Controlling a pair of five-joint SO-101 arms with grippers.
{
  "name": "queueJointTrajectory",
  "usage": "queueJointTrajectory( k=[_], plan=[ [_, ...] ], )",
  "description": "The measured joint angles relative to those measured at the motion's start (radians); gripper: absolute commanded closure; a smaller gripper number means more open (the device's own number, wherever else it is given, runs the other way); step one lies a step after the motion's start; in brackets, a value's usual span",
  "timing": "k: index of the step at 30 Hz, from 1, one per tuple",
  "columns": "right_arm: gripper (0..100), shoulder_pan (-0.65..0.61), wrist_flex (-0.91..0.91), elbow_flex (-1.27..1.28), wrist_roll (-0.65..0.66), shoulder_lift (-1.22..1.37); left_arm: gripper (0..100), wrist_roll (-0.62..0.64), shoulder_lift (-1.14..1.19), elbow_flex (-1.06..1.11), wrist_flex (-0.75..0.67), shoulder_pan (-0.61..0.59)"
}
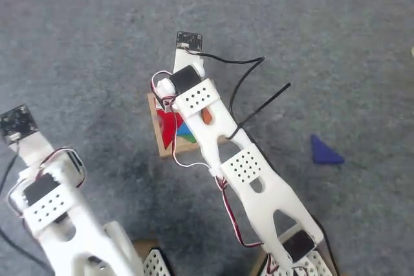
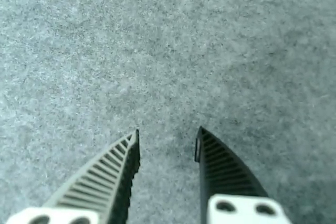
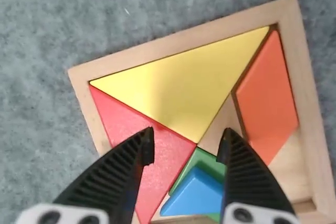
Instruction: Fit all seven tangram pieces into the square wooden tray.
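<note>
The square wooden tray (image 3: 181, 38) holds a large yellow triangle (image 3: 186, 85), a large red triangle (image 3: 126, 129), an orange parallelogram (image 3: 262, 108) and a green piece (image 3: 202, 163). A light blue piece (image 3: 197, 195) lies partly over the green one. My right gripper (image 3: 187, 142) hangs open just above the tray's middle, holding nothing. In the high view the right arm covers most of the tray (image 1: 158, 135). A dark blue triangle (image 1: 325, 151) lies on the carpet to the right of the tray. My left gripper (image 2: 168, 137) is open over bare grey carpet.
Grey carpet covers the whole table. The left arm (image 1: 45, 192) stands at the lower left, well apart from the tray. Black cables (image 1: 249, 85) trail over the carpet behind the right arm. Bare wood shows in the tray beside the orange piece (image 3: 291, 158).
</note>
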Motion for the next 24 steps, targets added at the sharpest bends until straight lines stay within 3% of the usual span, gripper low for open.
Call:
queueJointTrajectory(
  k=[3,8,18,24],
  plan=[
    [81.1,0.0,0.0,0.002,0.046,-0.014,83,0.0,0.0,0.0,0.0,0.0],
    [93.2,-0.002,0.0,0.041,0.133,-0.037,83,0.0,0.0,0.0,0.0,0.0],
    [87.2,-0.002,0.0,0.423,0.196,-0.299,83,0.0,0.0,0.0,0.0,0.0],
    [87.2,0.034,0.0,0.466,0.196,-0.304,83,0.0,0.0,0.0,0.0,0.0]
  ],
)
